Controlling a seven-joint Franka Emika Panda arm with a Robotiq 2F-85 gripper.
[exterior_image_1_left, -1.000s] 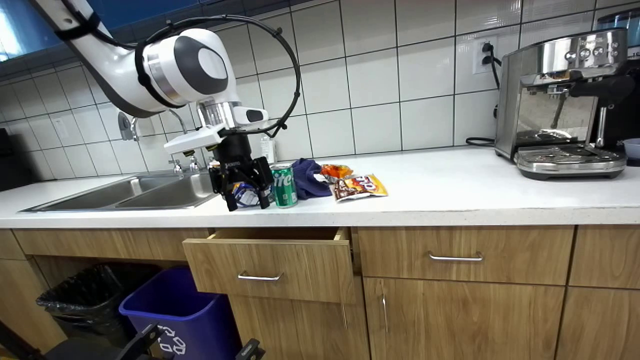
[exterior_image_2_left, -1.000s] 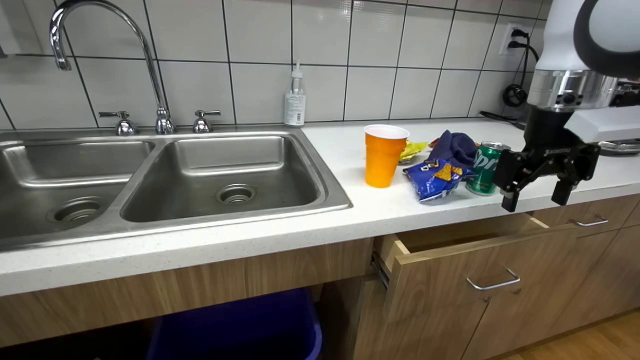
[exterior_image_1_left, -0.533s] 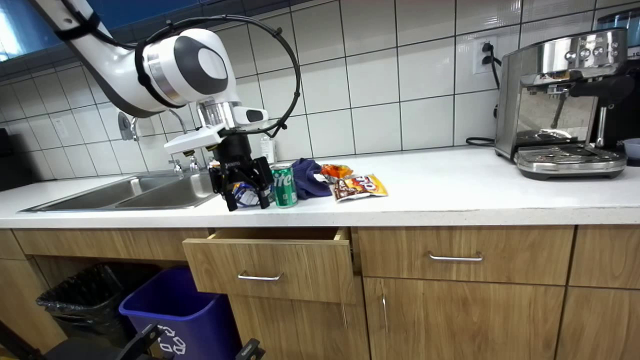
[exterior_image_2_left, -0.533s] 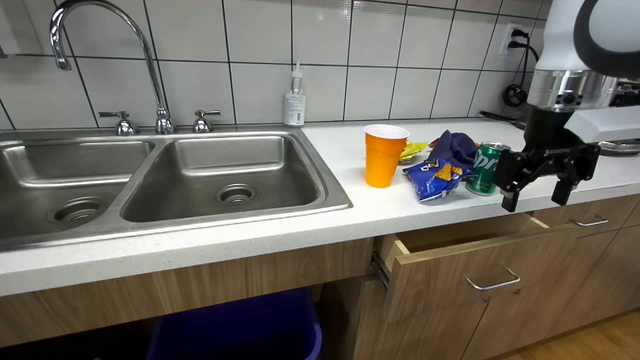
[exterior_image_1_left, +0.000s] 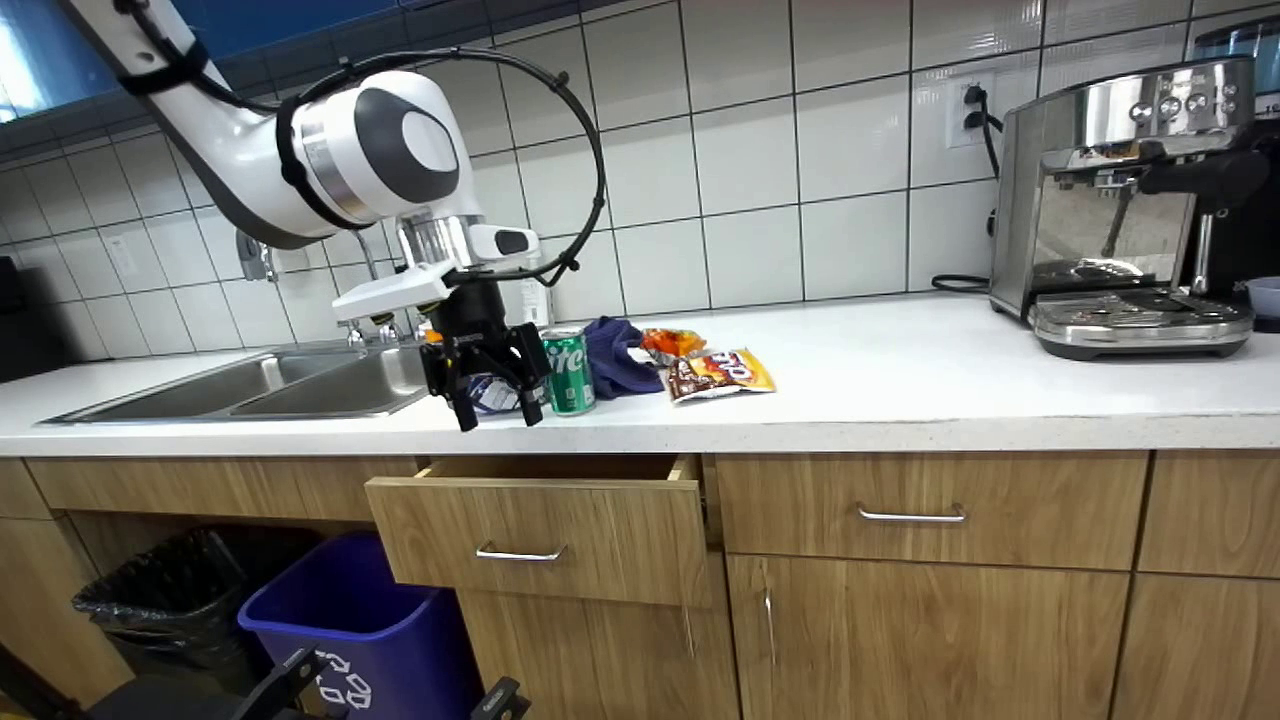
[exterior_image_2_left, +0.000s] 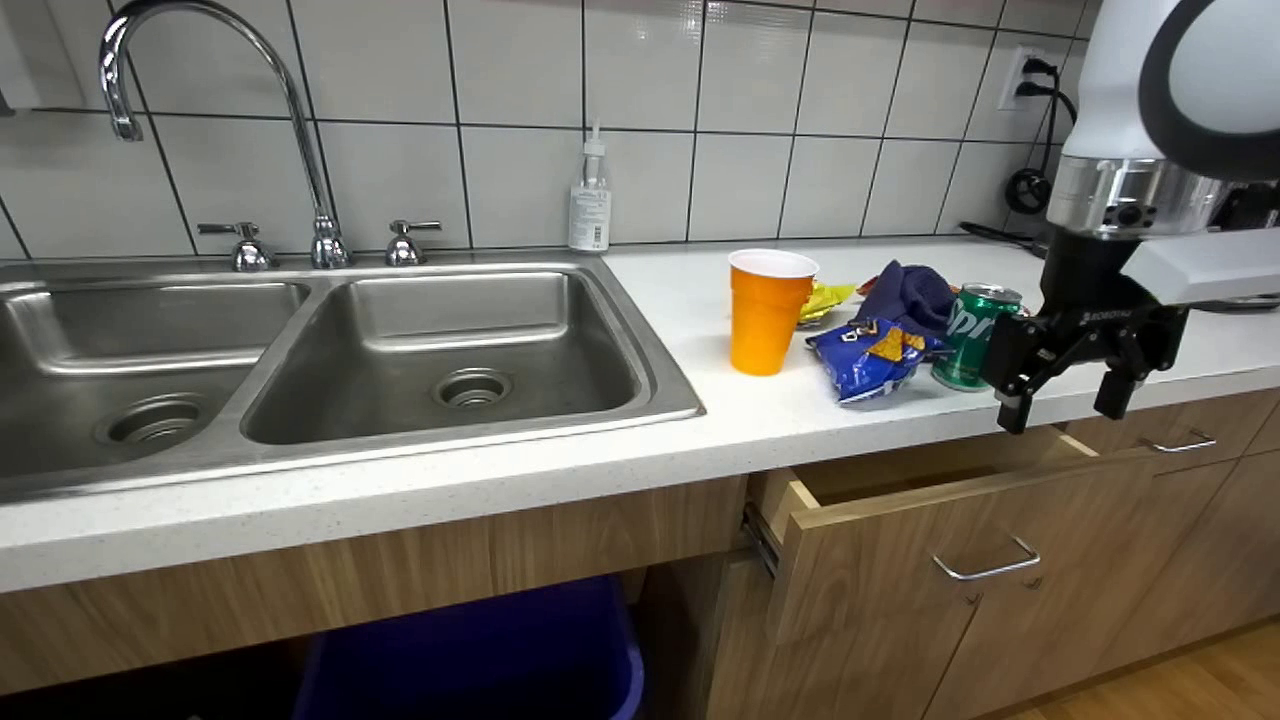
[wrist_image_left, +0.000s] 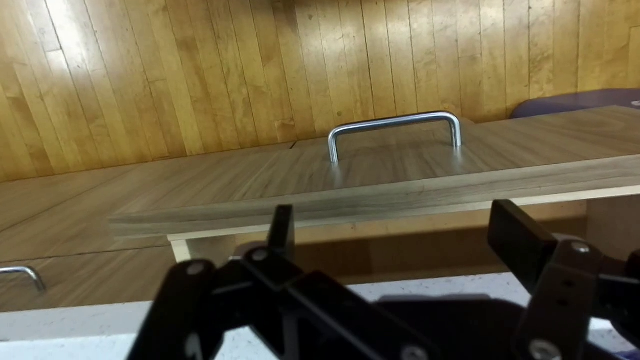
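My gripper (exterior_image_1_left: 500, 418) is open and empty, fingers pointing down, above the front edge of the counter. It also shows in an exterior view (exterior_image_2_left: 1060, 412) and in the wrist view (wrist_image_left: 392, 217). Below it, a wooden drawer (exterior_image_1_left: 540, 530) stands partly pulled out; its inside looks bare where visible. The drawer's silver handle (wrist_image_left: 395, 121) lies beyond the fingertips in the wrist view. A green Sprite can (exterior_image_2_left: 970, 335) stands upright beside the gripper. A blue chip bag (exterior_image_2_left: 868, 360), a dark purple cloth (exterior_image_1_left: 618, 360) and an orange cup (exterior_image_2_left: 765, 315) are near it.
A brown candy bag (exterior_image_1_left: 715, 375) and an orange wrapper (exterior_image_1_left: 672, 342) lie on the counter (exterior_image_1_left: 880, 400). A double sink (exterior_image_2_left: 680, 400), a soap bottle (exterior_image_2_left: 590, 205) and an espresso machine (exterior_image_1_left: 1110, 210) stand along it. A blue recycling bin (exterior_image_1_left: 350, 625) and a black-lined bin (exterior_image_1_left: 180, 600) sit below.
In the last half second the gripper has moved slightly down, staying open. The drawer and the things on the counter have not moved.
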